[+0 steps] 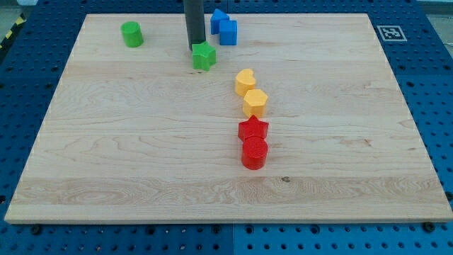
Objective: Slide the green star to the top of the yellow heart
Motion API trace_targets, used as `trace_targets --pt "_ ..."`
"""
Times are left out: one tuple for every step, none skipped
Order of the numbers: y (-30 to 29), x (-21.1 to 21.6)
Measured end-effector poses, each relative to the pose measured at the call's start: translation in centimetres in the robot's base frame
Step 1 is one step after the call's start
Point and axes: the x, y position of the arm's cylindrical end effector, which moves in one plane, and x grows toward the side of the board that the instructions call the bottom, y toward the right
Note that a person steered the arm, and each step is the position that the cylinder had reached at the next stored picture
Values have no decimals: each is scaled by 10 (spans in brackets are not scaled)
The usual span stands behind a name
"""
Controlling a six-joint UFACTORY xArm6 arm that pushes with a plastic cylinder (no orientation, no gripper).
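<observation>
- Camera view: my tip (195,47), a bare rod with no claw, touches the green star (204,56) on its far-left side.
- Push right and slightly near, stopping just beyond the yellow heart (245,81).

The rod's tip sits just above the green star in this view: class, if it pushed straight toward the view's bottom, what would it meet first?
My tip would meet the green star first; they already look touching, though depth is unclear.

The bench (141,142) is pale wood with fine grain. My tip (195,47) is dark grey. Green star (204,56), green cylinder (132,34), two blue blocks (224,28), yellow heart (245,81), yellow hexagon (255,103), red star (253,129), red cylinder (254,154).
</observation>
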Motion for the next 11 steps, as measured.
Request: trace_targets --pt "0 23" --pt "-8 34" --pt "-36 47" --pt "-37 64" --pt "-17 64" --pt "18 64" --pt "54 64" --pt "68 65" --pt "62 69" --pt "-3 72" --pt "-87 72"
